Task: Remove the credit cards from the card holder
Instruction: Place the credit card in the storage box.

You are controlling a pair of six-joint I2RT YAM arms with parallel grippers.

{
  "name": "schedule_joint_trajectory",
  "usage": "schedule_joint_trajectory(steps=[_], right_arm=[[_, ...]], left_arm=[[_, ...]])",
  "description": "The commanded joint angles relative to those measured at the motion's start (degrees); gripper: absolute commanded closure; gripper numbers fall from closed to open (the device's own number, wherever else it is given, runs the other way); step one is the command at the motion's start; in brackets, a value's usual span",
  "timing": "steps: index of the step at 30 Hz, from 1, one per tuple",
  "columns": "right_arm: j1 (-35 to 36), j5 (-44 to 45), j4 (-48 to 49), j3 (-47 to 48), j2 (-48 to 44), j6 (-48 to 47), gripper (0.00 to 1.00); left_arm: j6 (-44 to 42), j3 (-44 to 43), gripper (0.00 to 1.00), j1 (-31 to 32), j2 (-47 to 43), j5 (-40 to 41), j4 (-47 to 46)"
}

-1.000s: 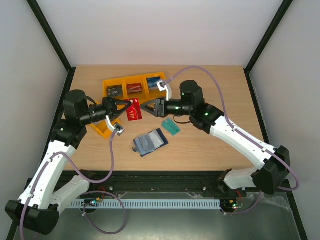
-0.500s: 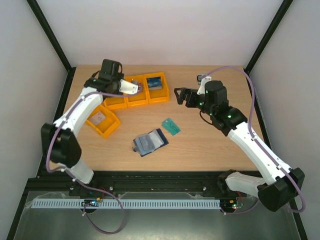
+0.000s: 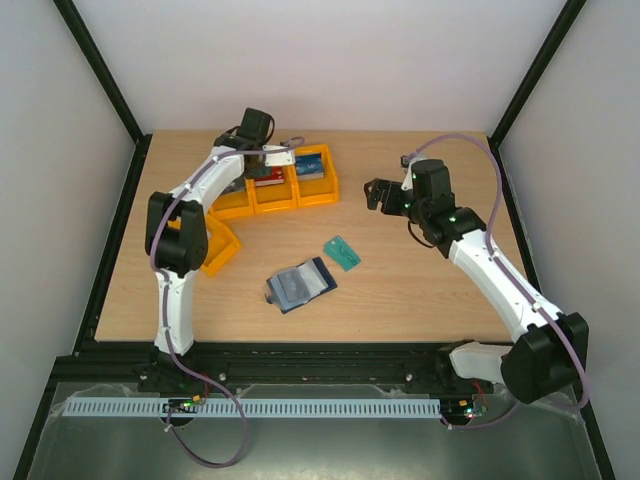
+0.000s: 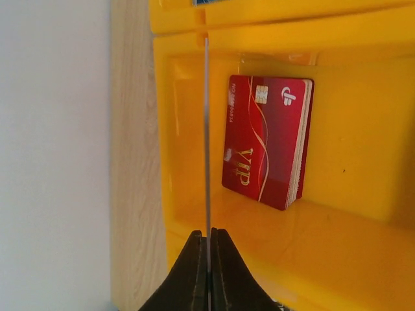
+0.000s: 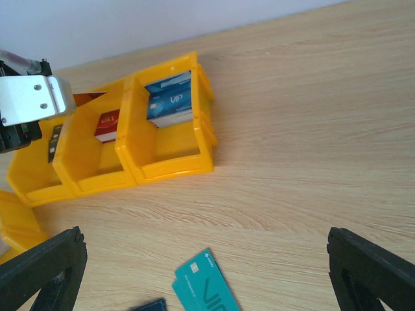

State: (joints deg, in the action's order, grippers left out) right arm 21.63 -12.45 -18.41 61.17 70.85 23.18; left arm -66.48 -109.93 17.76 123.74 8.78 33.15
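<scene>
With the left gripper [image 4: 209,233] clenched on a credit card [image 4: 206,129] held edge-on above the orange bin [image 4: 363,103] at the table's far edge, lower it against the red stack [image 4: 266,139] before releasing, while the right gripper [image 3: 374,194] hangs released and the card holder [image 3: 300,284] lies mid-table, toward the near edge.

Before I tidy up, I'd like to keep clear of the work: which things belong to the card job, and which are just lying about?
Job: card holder; red VIP cards; blue VIP cards; teal VIP cards; edge-on card in left pincer; orange bins holding them.
Lying about: nothing.
</scene>
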Motion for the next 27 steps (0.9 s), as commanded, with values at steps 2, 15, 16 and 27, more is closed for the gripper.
schedule_joint_trajectory(steps=[2,15,16,27], right_arm=[[-1.7,-1.3,-0.1,-0.2,2.0,-1.9,0.01],[-2.6,-5.1,1.5,-0.1,4.6,-2.0,0.01],[-2.6,-5.1,1.5,-0.2,4.3,-2.0,0.01],[-2.7,-6.9,1.4,-0.3,3.3,-2.3,0.01]], left_arm=[[3.0,-1.3,0.98,0.6,3.5,6.6,0.2],[3.9,3.3,0.98,1.6,8.0,19.2,-11.7],[4.0,3.3,0.98,1.6,8.2,19.1,-11.9],[3.0,3.4,0.88,1.4,10.5,21.0,-14.5]])
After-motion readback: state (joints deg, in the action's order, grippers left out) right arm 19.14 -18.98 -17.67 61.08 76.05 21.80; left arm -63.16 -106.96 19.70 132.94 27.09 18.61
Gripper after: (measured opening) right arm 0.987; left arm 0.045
